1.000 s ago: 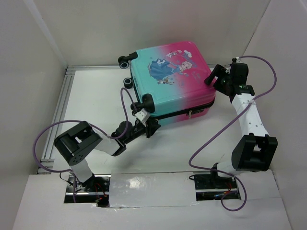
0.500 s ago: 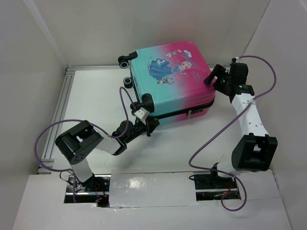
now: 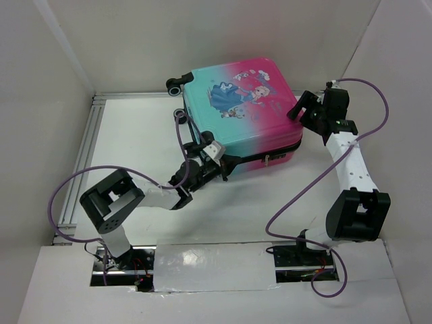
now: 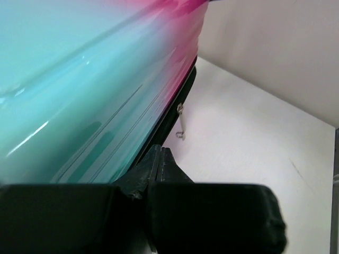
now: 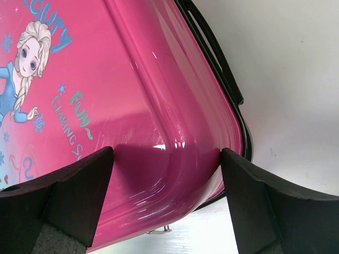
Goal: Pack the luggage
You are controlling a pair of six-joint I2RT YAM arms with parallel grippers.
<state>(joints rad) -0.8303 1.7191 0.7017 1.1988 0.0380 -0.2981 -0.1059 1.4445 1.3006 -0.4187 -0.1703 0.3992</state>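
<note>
Teal luggage [image 4: 79, 95], blurred beside left gripper [image 4: 159, 154]

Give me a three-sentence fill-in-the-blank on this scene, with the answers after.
The left hand, shut, sits at the seam of the suitcase's ____ end.
The right hand, open, straddles its ____ corner.
Its wheels are ____.
Missing words: teal; pink; black.

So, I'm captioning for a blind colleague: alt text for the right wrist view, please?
The right gripper stands open around the pink corner of a suitcase with a cartoon princess print, lying on a white table.
</note>
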